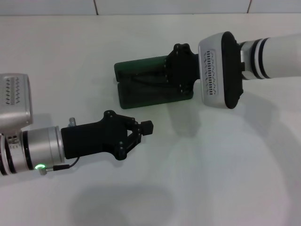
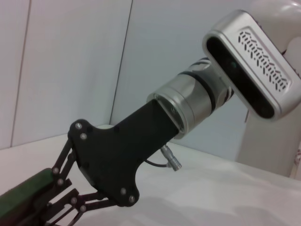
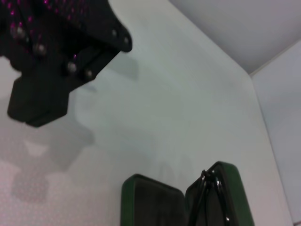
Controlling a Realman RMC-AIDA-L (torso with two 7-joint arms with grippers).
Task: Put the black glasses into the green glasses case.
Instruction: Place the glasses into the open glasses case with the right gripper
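The green glasses case (image 1: pixel 136 92) lies open on the white table, back centre. In the right wrist view both of its halves (image 3: pixel 150 202) show, and my right gripper holds the black glasses (image 3: pixel 209 193) over the case. My right gripper (image 1: pixel 176 70) hovers over the right end of the case; the left wrist view shows it (image 2: pixel 75 202) right at the case's green edge (image 2: pixel 28 186). My left gripper (image 1: pixel 146 127) is shut and empty, in front of the case and apart from it. It also shows in the right wrist view (image 3: pixel 40 101).
The white tabletop (image 1: pixel 225 165) spreads around the case. A pale tiled wall (image 1: pixel 164 5) runs along the table's far edge. Nothing else stands near the arms.
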